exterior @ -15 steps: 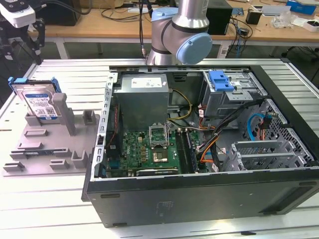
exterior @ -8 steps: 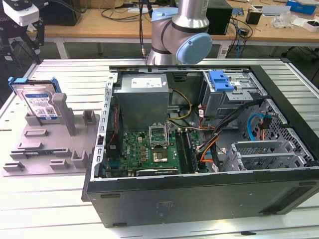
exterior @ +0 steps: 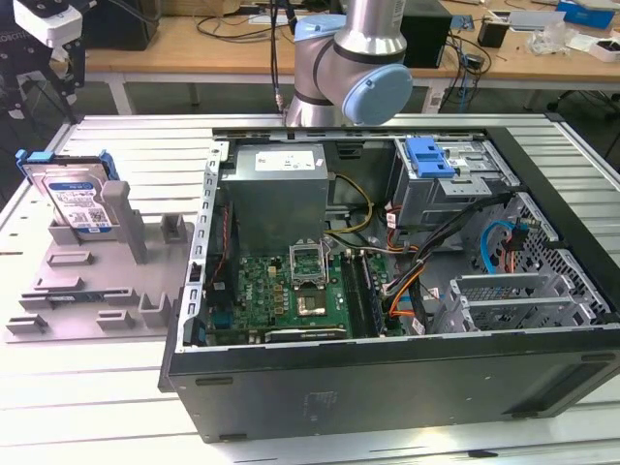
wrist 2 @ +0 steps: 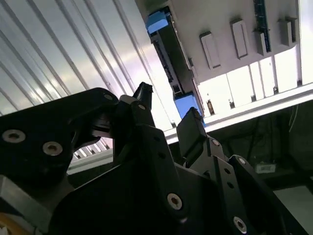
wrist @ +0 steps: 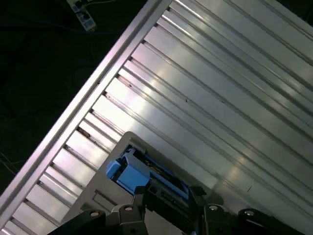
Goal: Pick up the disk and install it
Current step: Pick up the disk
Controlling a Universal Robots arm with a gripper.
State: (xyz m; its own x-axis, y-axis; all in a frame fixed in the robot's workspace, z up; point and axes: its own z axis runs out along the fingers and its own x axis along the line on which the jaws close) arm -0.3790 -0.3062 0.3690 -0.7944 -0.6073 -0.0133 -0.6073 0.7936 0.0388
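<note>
At nine o'clock from the computer case (exterior: 387, 383), disk (exterior: 73, 199) on edge in grey holder (exterior: 87, 291), lower end hidden, long axis toward eleven o'clock, gripper (wrist 2: 167, 105) part open, empty.

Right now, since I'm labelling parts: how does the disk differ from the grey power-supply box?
The disk stands tilted in the grey fixture outside the computer case; the power-supply box sits inside it. The disk is thin and blue-framed; the box is bulky, without a frame. Both are grey, rectangular and labelled.
</note>
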